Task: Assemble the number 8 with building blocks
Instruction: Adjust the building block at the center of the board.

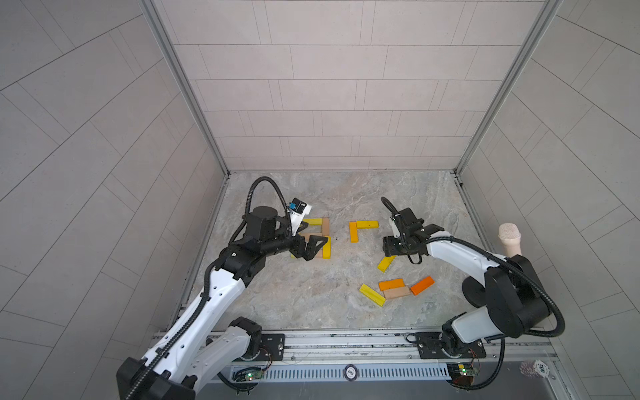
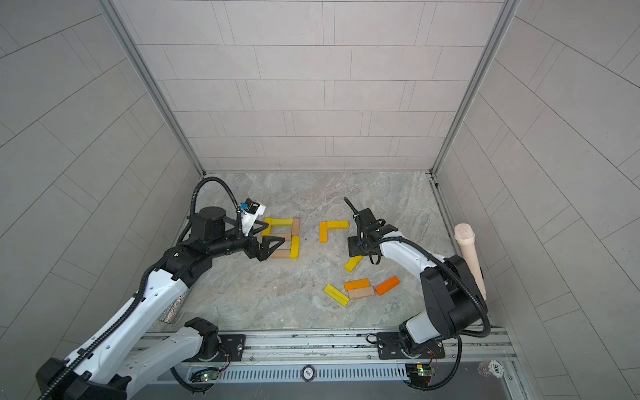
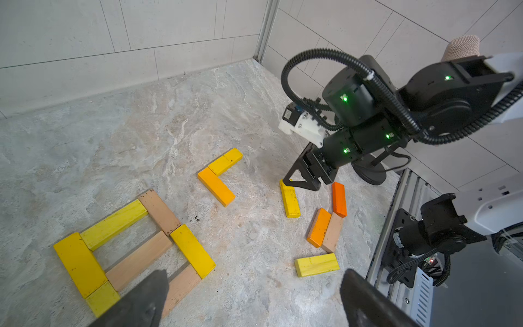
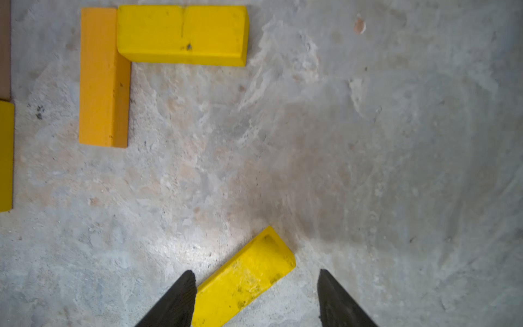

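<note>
**Observer:** Where does the figure sit?

**Me:** Blocky figure 8 of seven flat wooden bars [image 1: 325,225], yellow and plain tan. It lies flat on the grey marbled tabletop [image 1: 311,304], on my left side. From my left wrist [image 3: 138,259] both loops look closed, bar against bar.

**Observer:** Your left tool?

**Me:** Left gripper [image 1: 308,238] hangs over the side of the 8 nearest my left arm. Jaws are spread to their widest, with nothing between them.

**Observer:** What is next to the 8?

**Me:** To its right and apart from it, an orange wooden bar [image 1: 353,232] and a yellow wooden bar [image 1: 367,224] touch to form an L corner.

**Observer:** Right tool?

**Me:** Right gripper [image 4: 256,279] is low over a slanted yellow wooden bar [image 1: 386,264], which lies nearer the front rail than the L. Jaws are parted wider than the bar and straddle one end. One fingertip [image 4: 184,294] is at the bar's edge, the other stands clear. No grip.

**Observer:** Loose stock?

**Me:** Nearer the rail there is a cluster of four. A light orange bar [image 1: 391,284] and a plain tan bar [image 1: 397,293] lie side by side, touching. A second yellow bar [image 1: 372,295] is at their left end, and a deep orange bar [image 1: 421,285] is just beside their right end. A beige microphone [image 1: 509,239] leans at the right wall, behind my right arm.
</note>
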{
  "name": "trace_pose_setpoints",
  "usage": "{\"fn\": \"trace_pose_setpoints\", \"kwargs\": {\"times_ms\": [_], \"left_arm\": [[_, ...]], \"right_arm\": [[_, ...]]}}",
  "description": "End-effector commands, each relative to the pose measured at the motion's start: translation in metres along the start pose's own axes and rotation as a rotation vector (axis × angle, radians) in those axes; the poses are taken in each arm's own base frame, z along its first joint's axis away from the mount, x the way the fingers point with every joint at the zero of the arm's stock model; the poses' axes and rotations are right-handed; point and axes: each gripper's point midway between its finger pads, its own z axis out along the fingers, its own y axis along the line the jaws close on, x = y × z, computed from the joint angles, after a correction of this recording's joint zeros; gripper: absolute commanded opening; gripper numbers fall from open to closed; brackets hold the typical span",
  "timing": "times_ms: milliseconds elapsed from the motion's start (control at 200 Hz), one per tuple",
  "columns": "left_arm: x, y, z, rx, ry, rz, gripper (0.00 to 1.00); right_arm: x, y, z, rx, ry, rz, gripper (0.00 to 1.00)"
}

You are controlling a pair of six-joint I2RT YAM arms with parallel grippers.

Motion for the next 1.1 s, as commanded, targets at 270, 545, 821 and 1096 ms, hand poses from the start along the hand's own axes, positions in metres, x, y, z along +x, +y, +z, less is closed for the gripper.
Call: {"fn": "trace_pose_setpoints", "kwargs": {"times_ms": [270,545,821,1096], "left_arm": [[-0.006,-0.004,-0.001,0.017,-0.023,0.010,1.00],[-0.005,-0.003,0.000,0.017,-0.018,0.006,1.00],[-0.005,-0.003,0.001,0.018,-0.017,0.004,1.00],[-0.005,-0.004,0.003,0.028,-0.020,0.003,1.00]], "right_arm": [[0.059,-0.010,-0.026,0.096,-0.015,0.012,0.66],[0.056,-0.013,-0.049,0.059,-0.118,0.067,0.97],[0.058,-0.018,-0.067,0.019,-0.225,0.116,0.99],[0.077,-0.008,-0.064,-0.040,-0.162,0.020,0.99]]}}
